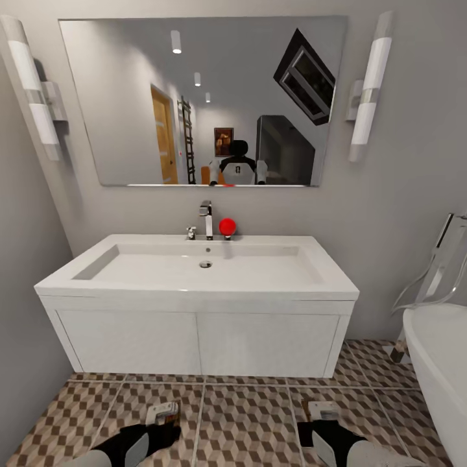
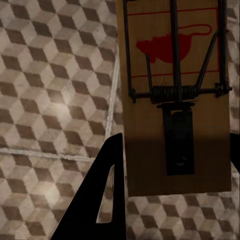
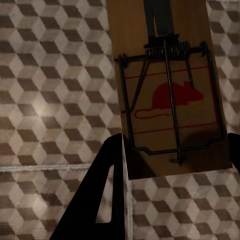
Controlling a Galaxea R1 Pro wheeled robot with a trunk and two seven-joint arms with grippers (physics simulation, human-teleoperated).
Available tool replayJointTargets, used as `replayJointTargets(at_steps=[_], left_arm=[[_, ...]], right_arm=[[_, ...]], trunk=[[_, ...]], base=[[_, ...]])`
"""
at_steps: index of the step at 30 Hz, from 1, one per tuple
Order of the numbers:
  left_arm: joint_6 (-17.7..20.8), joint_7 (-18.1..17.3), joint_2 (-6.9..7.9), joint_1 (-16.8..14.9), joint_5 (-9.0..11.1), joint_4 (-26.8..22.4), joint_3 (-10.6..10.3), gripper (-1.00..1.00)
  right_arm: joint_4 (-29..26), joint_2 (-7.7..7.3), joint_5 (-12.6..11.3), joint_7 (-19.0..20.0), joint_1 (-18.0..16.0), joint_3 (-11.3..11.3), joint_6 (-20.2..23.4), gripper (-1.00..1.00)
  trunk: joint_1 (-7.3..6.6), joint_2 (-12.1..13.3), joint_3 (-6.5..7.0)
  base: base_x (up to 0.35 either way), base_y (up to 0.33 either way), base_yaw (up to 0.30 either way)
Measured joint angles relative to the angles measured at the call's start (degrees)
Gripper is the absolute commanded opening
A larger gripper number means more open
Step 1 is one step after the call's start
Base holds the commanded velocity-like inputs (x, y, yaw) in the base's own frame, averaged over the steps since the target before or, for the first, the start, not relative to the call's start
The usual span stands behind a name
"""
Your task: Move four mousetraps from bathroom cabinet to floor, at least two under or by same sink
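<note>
I face the white bathroom sink on its boxy drawer unit. Low over the cube-patterned floor in front of it, my left gripper is shut on a mousetrap. In the left wrist view that tan trap with a red mouse print and wire spring sits between the black fingers. My right gripper is shut on a second mousetrap, which the right wrist view shows held above the tiles. The cabinet and the other traps are out of view.
A white bathtub with a chrome floor tap stands at the right. Grey wall closes the left side. A faucet and a red ball sit behind the basin, under a large mirror.
</note>
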Motion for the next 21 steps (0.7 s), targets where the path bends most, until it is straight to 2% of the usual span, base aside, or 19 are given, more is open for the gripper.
replayJointTargets(at_steps=[2, 7, 21], left_arm=[[-0.6, -0.2, 0.18, 0.0, 0.7, -0.6, -0.1, -1.0], [-2.0, -0.2, 0.16, 0.0, 0.9, -2.2, -0.2, -1.0], [-0.9, 0.0, 0.0, 0.0, 0.5, -6.7, -0.5, -1.0]], right_arm=[[-0.7, -0.07, -0.2, -0.1, -0.1, 0.2, 0.5, -1.0], [-2.3, -0.19, -0.4, -0.1, -0.2, 0.3, 0.8, -1.0], [-6.8, -0.12, -0.6, -0.2, -0.2, 0.2, 0.9, -1.0]], trunk=[[0.0, 0.0, 0.0], [0.0, 0.0, 0.0], [0.0, 0.0, 0.0]], base=[[0.0, 0.0, 0.0], [0.0, 0.0, 0.0], [0.0, 0.0, 0.0]])
